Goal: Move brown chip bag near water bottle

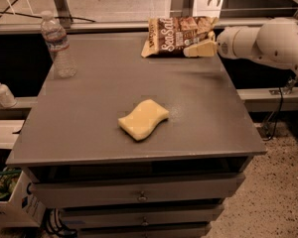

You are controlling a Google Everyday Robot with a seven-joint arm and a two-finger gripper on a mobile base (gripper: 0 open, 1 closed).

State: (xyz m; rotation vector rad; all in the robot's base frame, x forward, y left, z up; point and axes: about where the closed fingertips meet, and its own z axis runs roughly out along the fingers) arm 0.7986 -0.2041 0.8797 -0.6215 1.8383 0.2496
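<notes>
The brown chip bag with white "Sea Salt" lettering stands at the far right of the grey table. The water bottle, clear with a white cap and blue-and-white label, stands upright at the far left corner. My gripper comes in from the right on a white arm and sits low over the table at the bag's right end, touching or just beside its lower right corner. The bag stands on its long edge on the table.
A yellow wavy sponge lies near the table's middle front. A small white pump dispenser bottle stands on a ledge left of the table. Drawers sit under the tabletop. A box sits on the floor at lower left.
</notes>
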